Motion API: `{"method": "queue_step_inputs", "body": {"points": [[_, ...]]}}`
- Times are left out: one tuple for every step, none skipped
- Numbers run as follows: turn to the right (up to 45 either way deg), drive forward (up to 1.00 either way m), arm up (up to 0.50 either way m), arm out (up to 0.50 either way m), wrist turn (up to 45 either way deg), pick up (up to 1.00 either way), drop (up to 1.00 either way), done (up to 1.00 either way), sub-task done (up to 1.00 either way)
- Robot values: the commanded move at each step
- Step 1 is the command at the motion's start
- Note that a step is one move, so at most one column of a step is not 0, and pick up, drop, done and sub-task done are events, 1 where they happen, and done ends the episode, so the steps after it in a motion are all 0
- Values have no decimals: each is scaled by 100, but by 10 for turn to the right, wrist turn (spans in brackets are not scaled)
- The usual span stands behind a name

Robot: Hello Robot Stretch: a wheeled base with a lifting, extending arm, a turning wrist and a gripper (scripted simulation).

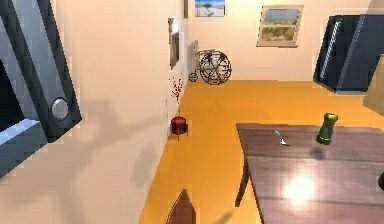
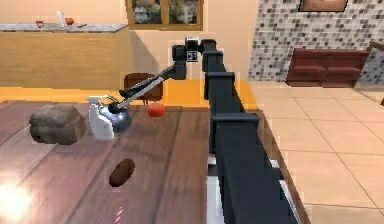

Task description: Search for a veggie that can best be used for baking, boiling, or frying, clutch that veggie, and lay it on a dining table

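Observation:
A brown oval thing, potato-like in shape (image 2: 122,172), lies on the dark wooden dining table (image 2: 180,160) near its front. The arm (image 2: 235,130) reaches out over the table, and the gripper (image 2: 113,101) slants down to the left from the two white squares. Its far end is at a white spray bottle and a blue kettle standing on the table, so I cannot tell whether it holds anything. In the forward view, the table's corner (image 1: 300,165) is at the lower right.
On the table are also a brown loaf (image 2: 55,123), a small red round thing (image 2: 155,110), a green bottle (image 1: 327,128) and a utensil (image 1: 282,138). A chair (image 2: 140,85) stands beyond it. A red plant pot (image 1: 179,124) and a wire bicycle (image 1: 213,66) stand on the orange floor.

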Motion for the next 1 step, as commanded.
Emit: {"method": "queue_step_inputs", "body": {"points": [[0, 0, 0, -10, 0, 0, 0, 0, 0]]}}
